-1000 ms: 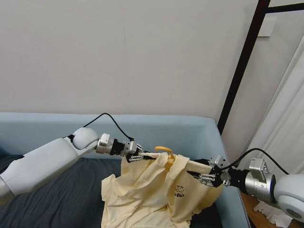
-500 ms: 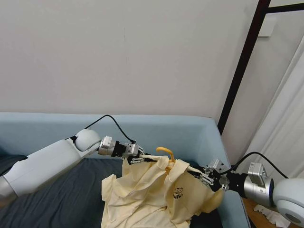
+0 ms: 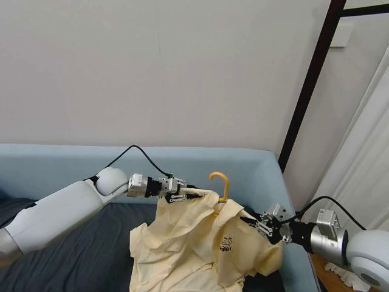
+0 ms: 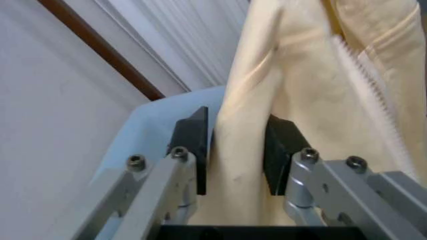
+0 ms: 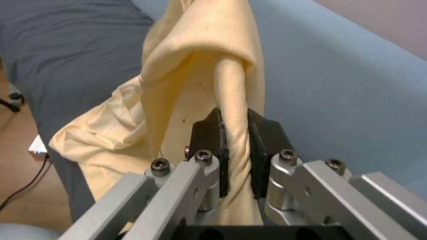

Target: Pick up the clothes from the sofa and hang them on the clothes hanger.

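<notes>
A pale yellow shirt [image 3: 194,243] on a yellow hanger [image 3: 220,184] hangs between my two arms above the dark-cushioned sofa [image 3: 67,255]. My left gripper [image 3: 189,194] is opening at the shirt's left shoulder; its black pads [image 4: 197,150] are on either side of a fold of the shirt [image 4: 300,110]. My right gripper [image 3: 250,222] is shut on the right shoulder, where the pads [image 5: 215,145] squeeze a rolled edge of the shirt [image 5: 200,60]. The hanger's hook stands upright above the collar.
A dark metal clothes rack post [image 3: 307,85] rises at the right, beside a white curtain [image 3: 364,158]. The light blue sofa back [image 3: 243,167] runs behind the shirt. A wooden floor and white cloth [image 3: 346,271] show at the lower right.
The left gripper lifted the shirt a little. The hanger's hook swung from lying flat to standing upright and shifted slightly right.
</notes>
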Motion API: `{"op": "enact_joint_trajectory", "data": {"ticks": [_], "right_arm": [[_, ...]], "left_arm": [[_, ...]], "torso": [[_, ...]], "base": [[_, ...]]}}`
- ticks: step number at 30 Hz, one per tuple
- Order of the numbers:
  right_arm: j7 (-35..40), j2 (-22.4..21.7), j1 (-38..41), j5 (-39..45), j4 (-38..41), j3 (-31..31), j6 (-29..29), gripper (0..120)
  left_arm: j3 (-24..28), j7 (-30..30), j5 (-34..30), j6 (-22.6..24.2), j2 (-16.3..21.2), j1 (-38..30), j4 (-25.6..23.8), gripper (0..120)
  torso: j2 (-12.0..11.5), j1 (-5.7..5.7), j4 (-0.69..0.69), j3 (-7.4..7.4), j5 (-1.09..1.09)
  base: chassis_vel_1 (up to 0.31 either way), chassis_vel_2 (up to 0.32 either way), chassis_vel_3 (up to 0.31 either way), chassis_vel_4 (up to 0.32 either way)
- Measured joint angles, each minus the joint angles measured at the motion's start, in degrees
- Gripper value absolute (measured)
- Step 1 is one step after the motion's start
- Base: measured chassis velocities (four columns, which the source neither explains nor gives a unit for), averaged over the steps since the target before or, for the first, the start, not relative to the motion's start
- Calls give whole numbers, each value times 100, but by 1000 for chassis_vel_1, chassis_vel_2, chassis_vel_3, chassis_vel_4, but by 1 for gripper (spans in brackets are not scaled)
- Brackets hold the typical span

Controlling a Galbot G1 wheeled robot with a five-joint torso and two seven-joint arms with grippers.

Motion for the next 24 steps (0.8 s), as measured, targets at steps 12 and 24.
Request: {"op": "enact_joint_trajectory", "data": {"ticks": [12, 24], "right_arm": [[756, 254, -7, 415, -2, 101, 18, 7], [1956, 793, 210, 560, 382, 222, -32, 7]], "left_arm": [[-688, -802, -54, -3, 225, 575, -562, 73], [-1579, -2410, -45, 345, 563, 2059, -1771, 100]], "torso": [[0, 0, 0, 0, 0], [0, -1, 0, 0, 1]], "base": [[0, 0, 0, 0], [0, 0, 0, 0]]}}
